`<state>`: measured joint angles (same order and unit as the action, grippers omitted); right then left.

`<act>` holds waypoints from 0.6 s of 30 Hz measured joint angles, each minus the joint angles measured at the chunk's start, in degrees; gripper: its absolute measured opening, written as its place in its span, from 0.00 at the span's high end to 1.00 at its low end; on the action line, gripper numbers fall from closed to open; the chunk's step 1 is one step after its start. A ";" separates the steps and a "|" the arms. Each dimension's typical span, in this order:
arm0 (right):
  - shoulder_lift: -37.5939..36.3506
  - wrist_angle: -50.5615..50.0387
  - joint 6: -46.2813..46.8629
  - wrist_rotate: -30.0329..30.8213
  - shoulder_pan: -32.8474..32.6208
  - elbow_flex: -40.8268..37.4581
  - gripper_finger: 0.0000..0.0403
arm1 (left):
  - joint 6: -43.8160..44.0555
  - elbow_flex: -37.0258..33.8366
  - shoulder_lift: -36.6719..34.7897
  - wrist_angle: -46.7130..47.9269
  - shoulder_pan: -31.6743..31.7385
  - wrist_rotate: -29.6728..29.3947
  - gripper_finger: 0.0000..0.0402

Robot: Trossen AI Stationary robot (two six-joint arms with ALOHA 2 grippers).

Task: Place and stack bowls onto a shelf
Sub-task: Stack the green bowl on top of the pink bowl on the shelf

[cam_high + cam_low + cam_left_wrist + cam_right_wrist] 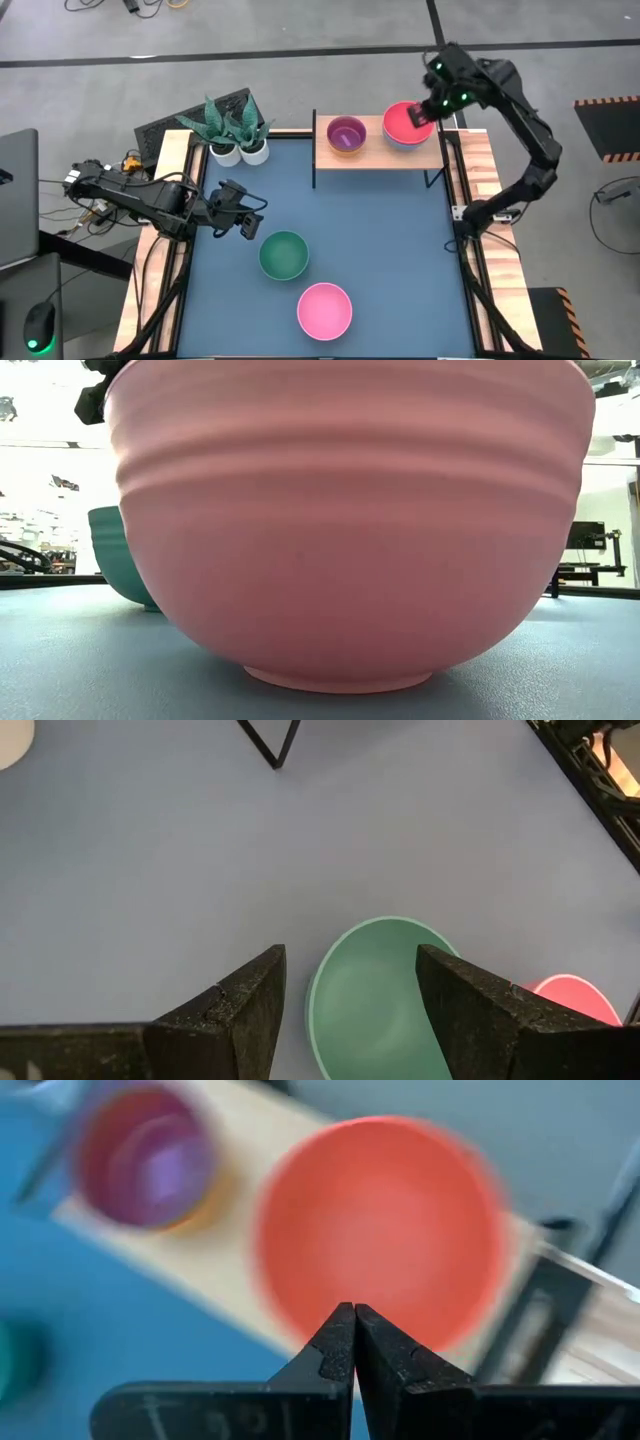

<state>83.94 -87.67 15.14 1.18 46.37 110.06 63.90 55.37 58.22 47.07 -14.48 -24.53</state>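
Hovering over the shelf at upper right of the high view, the right tool has its fingers pressed together, nothing between them. In the right wrist view the closed tips sit above the near rim of the red bowl.

Red bowl rests on the shelf's right half, seated in a light blue bowl whose rim shows beneath it. Purple bowl on the shelf's left half, with a yellow edge under it in the right wrist view.

Left tool at left centre of the high view, fingers spread apart and empty, just beside the green bowl on the blue table. Pink bowl lower centre, apart from the green one; it fills the low view.

Two white plant pots at the table's upper left corner.
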 joint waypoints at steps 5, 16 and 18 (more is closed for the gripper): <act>-0.38 1.79 2.33 -1.03 -13.43 0.00 0.92 | -0.02 0.00 0.00 0.00 0.02 0.72 0.48; 5.93 17.26 -0.99 -1.01 -37.68 0.00 0.87 | -0.42 -0.02 0.01 0.35 0.00 1.54 0.48; 8.38 21.17 -4.33 -1.01 -40.06 0.00 0.86 | -0.42 -0.02 0.00 0.33 0.00 0.99 0.48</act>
<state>92.32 -66.50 10.81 0.16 6.31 110.06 63.48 55.35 58.22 47.40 -14.48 -23.55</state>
